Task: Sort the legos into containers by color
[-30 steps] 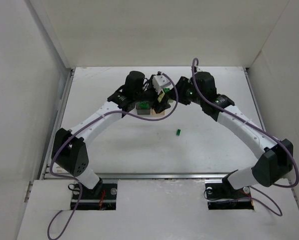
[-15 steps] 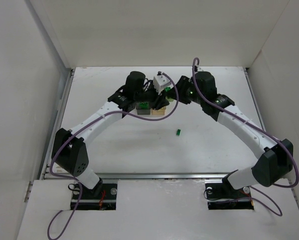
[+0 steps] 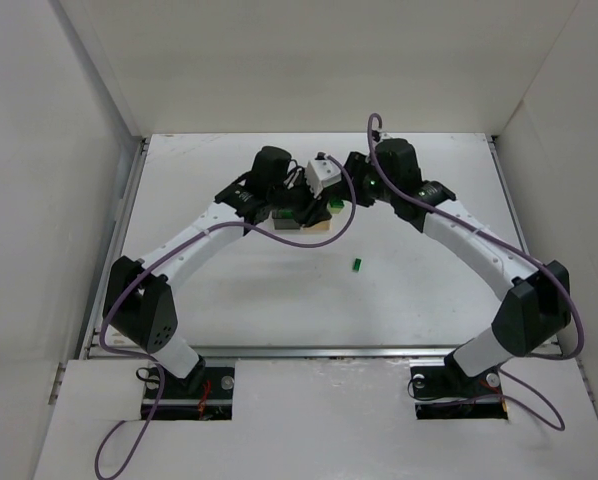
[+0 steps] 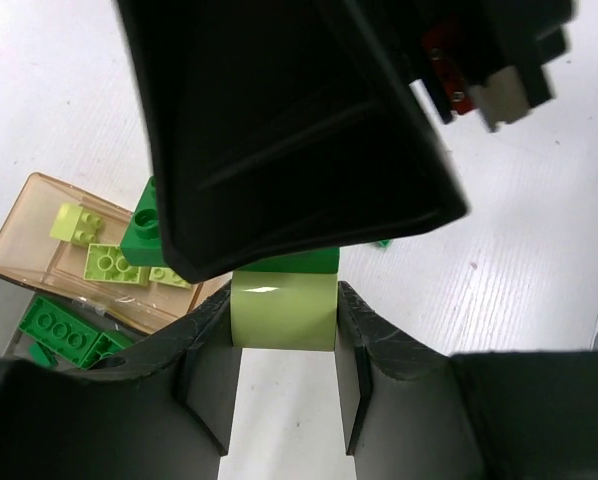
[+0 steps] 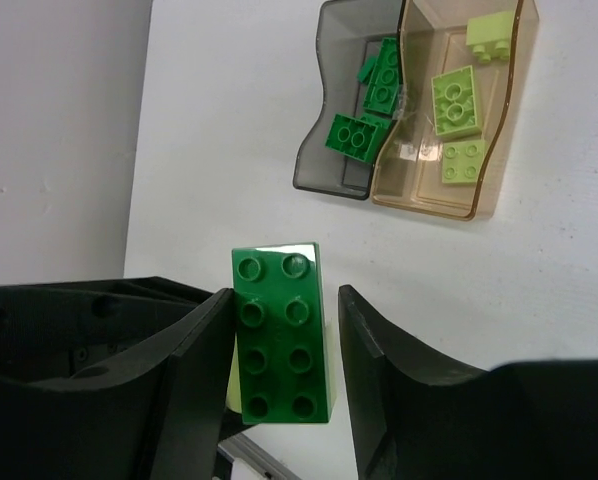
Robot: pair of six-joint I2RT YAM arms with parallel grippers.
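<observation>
Nearest us, one loose dark green lego (image 3: 357, 264) lies mid-worktop. Beyond, toward the far edge, the left gripper (image 4: 283, 318) clamps a pale brick (image 4: 283, 325) and the right gripper (image 5: 284, 300) is open around the dark green brick (image 5: 284, 345) stacked on it. The wrist views show us the grey box (image 5: 319, 175) holding green pieces (image 5: 354, 135), the tan box (image 5: 494, 110) pale ones (image 5: 454, 100).
</observation>
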